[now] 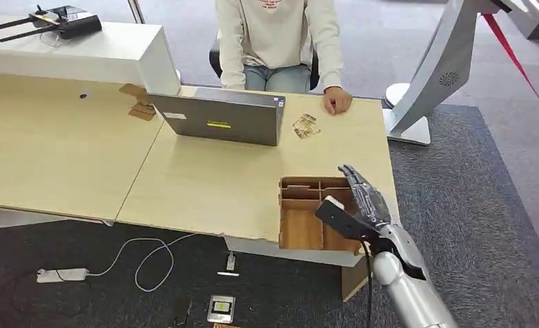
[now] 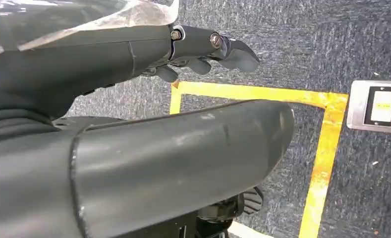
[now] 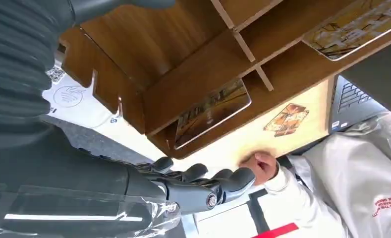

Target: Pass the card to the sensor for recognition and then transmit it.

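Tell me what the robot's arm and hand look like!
The right arm is a shiny silver tube. The right hand is dark grey, with a black cable running down beside the arm. Up close, the left hand has dark fingers with small silver screws and clear plastic wrapping.

In the wooden box (image 1: 314, 205) at the near edge of the worktop (image 1: 205, 184) I see a card (image 3: 212, 112) with a yellow-brown picture. It leans tilted against a divider inside one compartment. A second card (image 3: 354, 26) of the same kind lies in another compartment of the box. More cards (image 1: 306, 126) with the same pattern lie flat on the worktop, well apart from the box, between the laptop (image 1: 218, 117) and the person's hand (image 1: 337, 101). Their print is too small to read.
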